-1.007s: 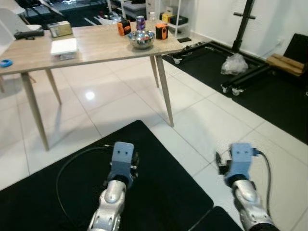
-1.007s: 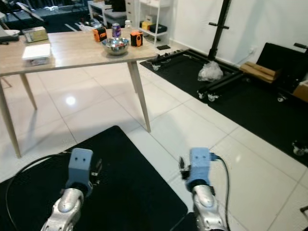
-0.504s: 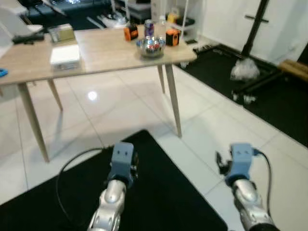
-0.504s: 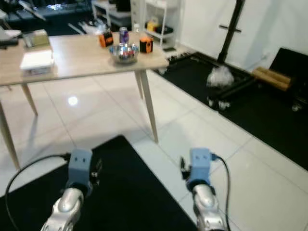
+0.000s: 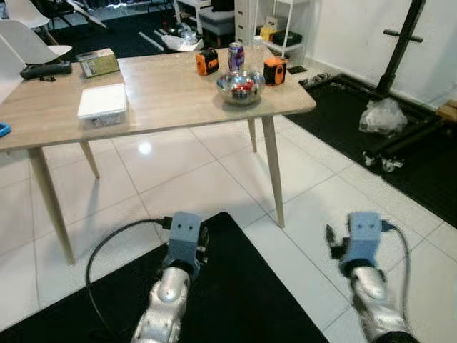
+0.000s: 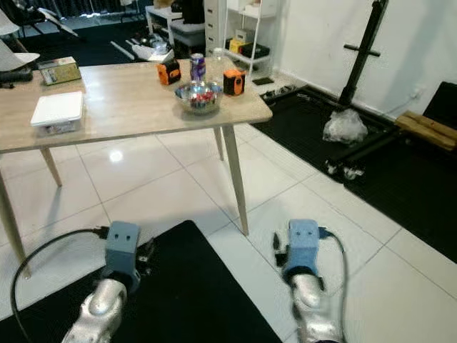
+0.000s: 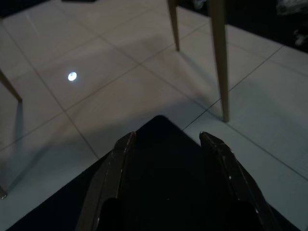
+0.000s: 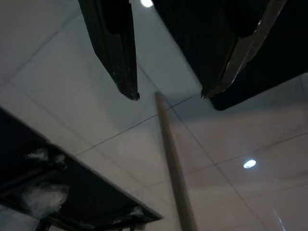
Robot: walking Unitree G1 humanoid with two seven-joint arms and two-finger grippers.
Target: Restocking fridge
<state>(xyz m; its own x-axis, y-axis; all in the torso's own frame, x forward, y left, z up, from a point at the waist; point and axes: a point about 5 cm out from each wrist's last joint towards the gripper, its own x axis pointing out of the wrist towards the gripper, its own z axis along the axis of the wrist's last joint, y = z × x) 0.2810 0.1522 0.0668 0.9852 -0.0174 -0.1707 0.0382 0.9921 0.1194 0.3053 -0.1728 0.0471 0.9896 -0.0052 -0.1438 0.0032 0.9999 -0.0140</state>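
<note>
The can and bowl sit untouched on the bench, well ahead of the robot; restocking looks barely begun (no fridge in sight). Left gripper and right gripper hang low, fingers apart, holding nothing

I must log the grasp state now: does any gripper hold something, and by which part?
Nothing is held. The left gripper and the right gripper both have their fingers open, with only floor between them.
</note>
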